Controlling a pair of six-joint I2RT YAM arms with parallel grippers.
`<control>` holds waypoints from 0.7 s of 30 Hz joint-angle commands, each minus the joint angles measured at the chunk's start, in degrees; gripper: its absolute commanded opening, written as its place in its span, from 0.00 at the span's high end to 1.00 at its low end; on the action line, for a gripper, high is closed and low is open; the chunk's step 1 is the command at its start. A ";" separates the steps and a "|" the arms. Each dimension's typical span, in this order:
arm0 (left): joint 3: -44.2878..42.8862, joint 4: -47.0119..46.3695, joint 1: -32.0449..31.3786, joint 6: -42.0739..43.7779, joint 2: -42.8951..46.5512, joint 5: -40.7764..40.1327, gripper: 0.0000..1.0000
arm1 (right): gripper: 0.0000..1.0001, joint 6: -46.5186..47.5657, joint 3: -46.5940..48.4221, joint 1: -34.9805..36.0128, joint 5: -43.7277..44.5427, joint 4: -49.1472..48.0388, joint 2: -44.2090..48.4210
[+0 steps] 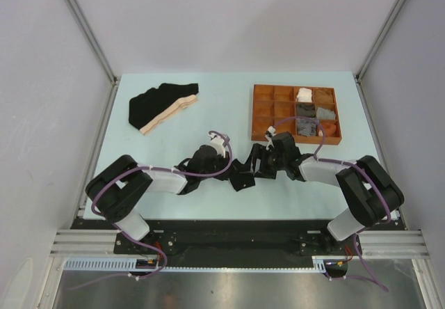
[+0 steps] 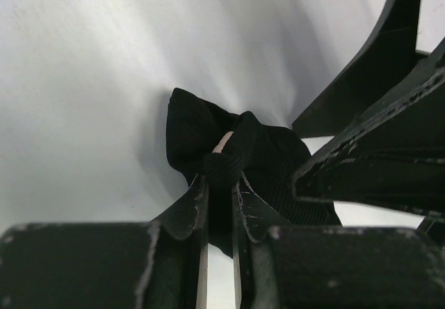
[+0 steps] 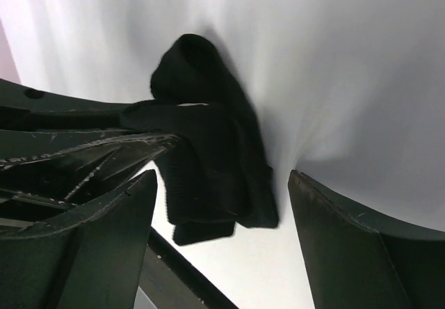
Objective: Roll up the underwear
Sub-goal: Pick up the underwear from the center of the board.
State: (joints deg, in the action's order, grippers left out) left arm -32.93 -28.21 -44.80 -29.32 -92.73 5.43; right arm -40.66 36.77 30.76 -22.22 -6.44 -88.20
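From above: bunching a crumpled black cloth brief [image 1: 242, 175] between both arms at the near middle of the pale surface [image 1: 208, 86], leaving a second black cloth brief with beige waistband [image 1: 163, 104] lying far left and a brown compartmented tray [image 1: 254, 114] far right.

Left wrist: pinching a fold of the crumpled brief [image 2: 198, 131] with the left jaws nearly closed.

Right wrist: holding the right jaws wide apart, gripping nothing, the brief [image 3: 208, 156] sitting in the gap.

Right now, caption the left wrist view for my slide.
Left claw pinched shut on a bunched black brief.
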 commanded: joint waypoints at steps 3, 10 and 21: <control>0.94 0.96 -1.17 1.90 2.02 -0.60 0.91 | 0.20 -2.58 0.49 3.42 -1.16 -3.32 -2.50; 0.41 0.96 -1.78 1.90 2.11 -0.77 0.92 | 0.24 -1.61 0.67 5.01 0.77 -3.14 -2.15; -0.82 1.22 -2.40 1.64 1.85 -0.77 0.92 | 0.47 2.43 4.53 8.26 4.46 1.25 -4.52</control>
State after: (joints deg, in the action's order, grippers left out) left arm -32.69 -27.75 -45.84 -28.42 -92.18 4.12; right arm -40.51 38.79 36.75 -19.66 -7.29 -91.42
